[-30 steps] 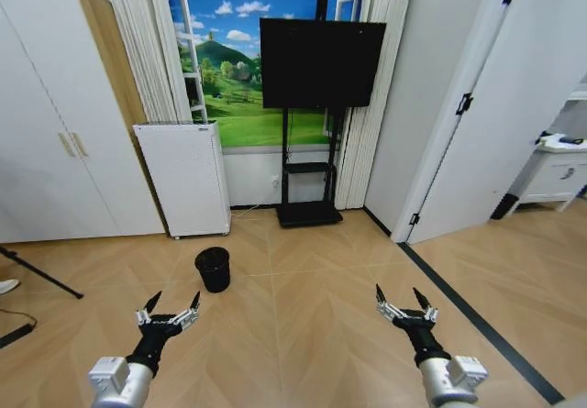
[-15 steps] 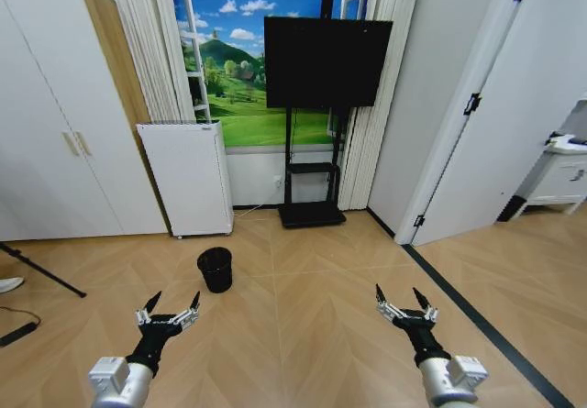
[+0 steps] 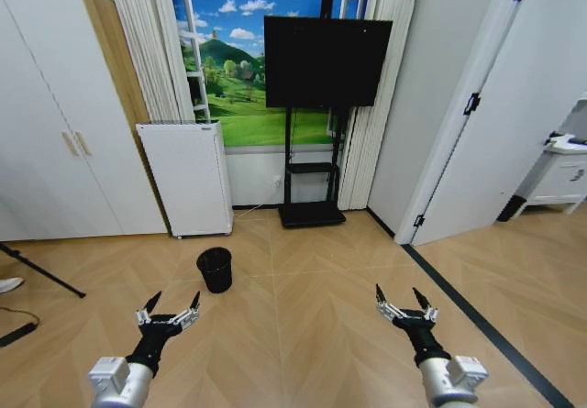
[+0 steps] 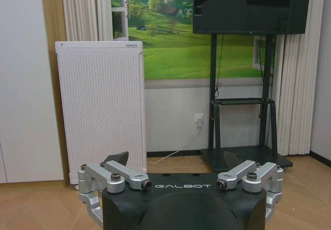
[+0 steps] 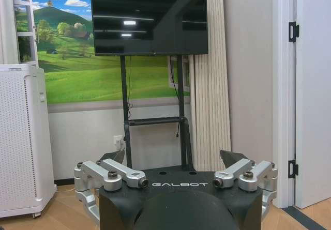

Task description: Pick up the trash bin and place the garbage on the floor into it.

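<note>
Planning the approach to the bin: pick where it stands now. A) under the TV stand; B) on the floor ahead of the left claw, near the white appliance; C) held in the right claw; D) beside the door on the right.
B: the bin stands on the floor ahead of the open left claw, just in front of the white appliance; the right claw is open and empty.

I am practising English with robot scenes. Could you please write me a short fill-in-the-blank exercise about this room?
1. The bin stands on the ____, in front of the white appliance.
2. Both the left gripper and the right gripper are ____ and hold nothing.
3. The bin is nearer to the ____ gripper.

Missing words: floor; open; left
</note>
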{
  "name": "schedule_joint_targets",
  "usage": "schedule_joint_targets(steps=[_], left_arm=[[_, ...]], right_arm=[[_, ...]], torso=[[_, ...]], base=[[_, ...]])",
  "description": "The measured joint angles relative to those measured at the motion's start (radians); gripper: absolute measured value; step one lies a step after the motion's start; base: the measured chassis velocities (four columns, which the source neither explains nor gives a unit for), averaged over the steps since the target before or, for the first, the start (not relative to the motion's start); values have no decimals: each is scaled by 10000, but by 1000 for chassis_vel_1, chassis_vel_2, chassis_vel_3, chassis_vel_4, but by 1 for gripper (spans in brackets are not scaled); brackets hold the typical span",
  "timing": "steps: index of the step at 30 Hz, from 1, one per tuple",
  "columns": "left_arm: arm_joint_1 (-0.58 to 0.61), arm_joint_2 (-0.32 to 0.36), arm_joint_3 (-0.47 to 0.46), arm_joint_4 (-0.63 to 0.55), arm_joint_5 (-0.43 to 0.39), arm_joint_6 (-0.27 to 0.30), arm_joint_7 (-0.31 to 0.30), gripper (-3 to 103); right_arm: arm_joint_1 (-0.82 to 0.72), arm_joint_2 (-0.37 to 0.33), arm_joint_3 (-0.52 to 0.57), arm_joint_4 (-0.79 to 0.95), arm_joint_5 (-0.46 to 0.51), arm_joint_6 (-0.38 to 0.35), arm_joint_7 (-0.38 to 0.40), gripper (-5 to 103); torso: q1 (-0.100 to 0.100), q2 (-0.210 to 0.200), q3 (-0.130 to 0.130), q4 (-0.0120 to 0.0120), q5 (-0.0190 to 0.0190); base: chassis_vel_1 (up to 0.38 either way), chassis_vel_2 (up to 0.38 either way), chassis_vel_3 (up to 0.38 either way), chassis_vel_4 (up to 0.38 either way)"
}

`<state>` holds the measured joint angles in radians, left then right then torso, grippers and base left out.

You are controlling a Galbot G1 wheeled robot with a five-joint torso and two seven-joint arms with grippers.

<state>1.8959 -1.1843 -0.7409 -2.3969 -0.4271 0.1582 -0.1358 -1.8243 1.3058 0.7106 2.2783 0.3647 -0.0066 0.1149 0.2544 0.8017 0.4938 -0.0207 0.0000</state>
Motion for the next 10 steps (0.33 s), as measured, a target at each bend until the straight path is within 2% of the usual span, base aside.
schedule_joint_targets(steps=[10], left_arm=[[0,0,0,0,0,1,0,100]], right_arm=[[0,0,0,0,0,0,0,100]], torso=[[0,0,0,0,0]], base=[[0,0,0,0]])
